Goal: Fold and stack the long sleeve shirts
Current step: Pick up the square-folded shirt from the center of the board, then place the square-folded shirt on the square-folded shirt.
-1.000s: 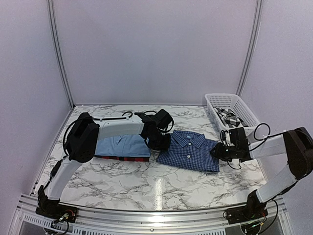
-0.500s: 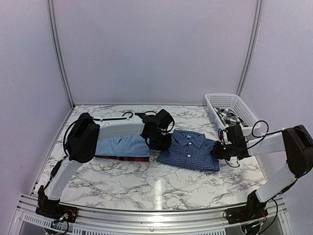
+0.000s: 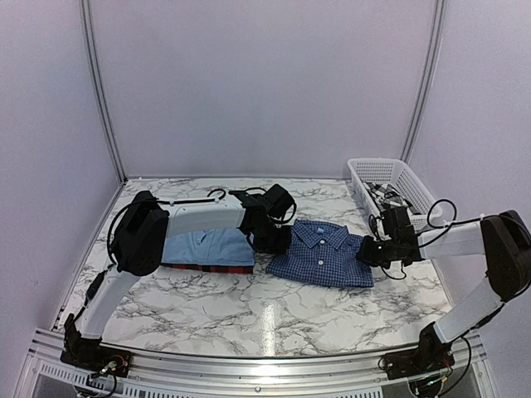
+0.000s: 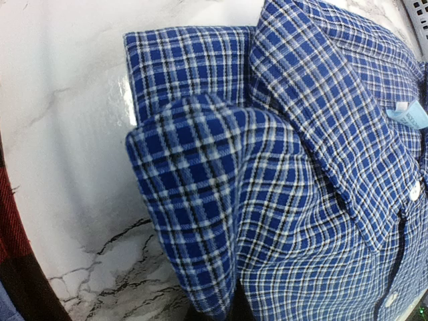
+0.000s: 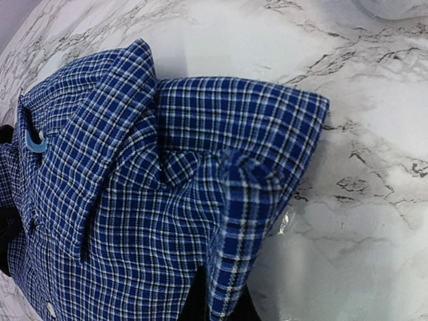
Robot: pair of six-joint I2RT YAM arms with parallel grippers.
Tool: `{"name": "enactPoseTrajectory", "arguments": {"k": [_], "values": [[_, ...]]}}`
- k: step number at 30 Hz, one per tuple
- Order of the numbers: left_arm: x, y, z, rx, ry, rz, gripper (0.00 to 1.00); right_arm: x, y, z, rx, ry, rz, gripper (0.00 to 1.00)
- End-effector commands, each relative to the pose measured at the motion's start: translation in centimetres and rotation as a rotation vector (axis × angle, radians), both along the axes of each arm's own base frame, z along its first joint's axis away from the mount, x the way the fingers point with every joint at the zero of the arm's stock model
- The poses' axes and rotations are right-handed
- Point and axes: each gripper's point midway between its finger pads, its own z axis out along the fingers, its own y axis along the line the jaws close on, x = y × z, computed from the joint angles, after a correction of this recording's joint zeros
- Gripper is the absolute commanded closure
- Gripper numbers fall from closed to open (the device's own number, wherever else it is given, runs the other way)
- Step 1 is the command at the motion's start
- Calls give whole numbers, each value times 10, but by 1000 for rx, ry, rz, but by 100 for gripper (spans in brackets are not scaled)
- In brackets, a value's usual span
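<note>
Since 1 second earlier, the right gripper [image 3: 367,251] has been drawn slightly left and toward the far side, onto the right edge of the navy checked shirt [image 3: 319,254], and its jaws have been brought together. The left gripper [image 3: 272,240] has been closed as well, with hardly any change of place.

The navy checked shirt is laid folded on the marble table [image 3: 249,308], near the middle, with its collar [image 4: 321,100] toward the far side and its button placket facing up. It is held between the 2 grippers. At its left edge a raised fold of cloth is pinched by the clenched left gripper; in the left wrist view the fold is seen running down into the dark fingers at the bottom edge. At its right edge a similar puckered ridge of cloth is grasped by the clenched right gripper, as seen in the right wrist view. A small light blue label [image 4: 408,115] is visible inside the collar.

Just left of the left gripper, a light blue shirt [image 3: 207,246] is stacked folded on a dark red shirt [image 3: 207,269], of which only the near edge is shown. The far part of this stack is covered by the left arm.

At the far right, a black-and-white checked shirt [image 3: 387,197] is left crumpled inside the white lattice basket [image 3: 400,171].
</note>
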Motion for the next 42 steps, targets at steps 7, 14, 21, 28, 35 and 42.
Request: {"name": "enactPoseTrajectory", "arguments": {"k": [7, 14, 21, 28, 35, 42], "values": [[1, -13, 43, -69, -60, -14, 100, 8, 17, 36, 24, -67, 40, 100], [3, -14, 63, -95, -83, -16, 100, 12, 19, 50, 21, -95, 41, 100], [5, -14, 87, -124, -114, -12, 100, 15, 23, 68, 33, -125, 49, 100], [11, -1, 121, -154, -156, 4, 100, 21, 36, 105, 59, -189, 73, 100], [20, 41, 155, -154, -202, 52, 100, 32, 77, 147, 108, -260, 136, 100], [26, 117, 173, -107, -230, 154, 100, 46, 158, 174, 154, -300, 258, 100]]}}
